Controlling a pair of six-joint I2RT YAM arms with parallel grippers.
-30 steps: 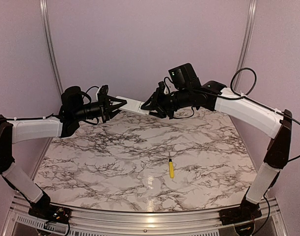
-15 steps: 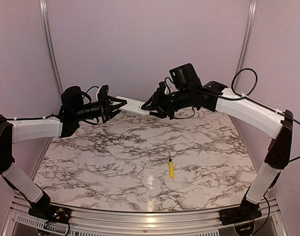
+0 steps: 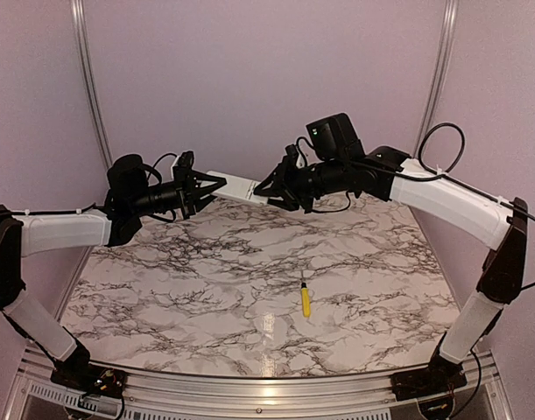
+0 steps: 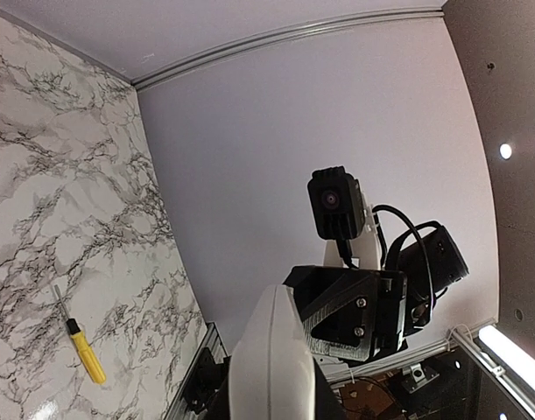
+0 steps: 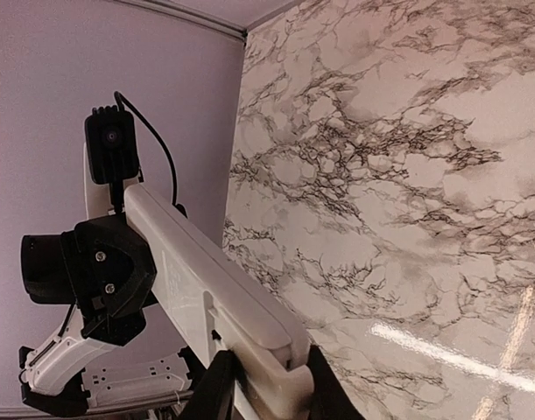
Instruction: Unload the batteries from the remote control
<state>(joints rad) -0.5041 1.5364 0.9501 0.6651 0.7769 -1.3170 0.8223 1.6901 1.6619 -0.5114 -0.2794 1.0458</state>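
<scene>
Mid-air, upper centre of top view: remote control (image 3: 236, 186) spans left gripper (image 3: 213, 186) and right gripper (image 3: 263, 192), both pinched narrow on its ends. Batteries not visible. Risk: uneven pull or twist slips one end, remote drops onto marble table (image 3: 206, 280).

Shown: two robot arms (left arm (image 3: 61, 229), right arm (image 3: 447, 199)), two grippers (left gripper (image 3: 220, 184), right gripper (image 3: 263, 191)), two wrist cameras (left wrist camera (image 5: 109, 140), right wrist camera (image 4: 335, 203)), one white remote control (image 3: 239, 186), one yellow-handled screwdriver (image 3: 305, 302) and one marble-patterned table (image 3: 188, 280).
</scene>
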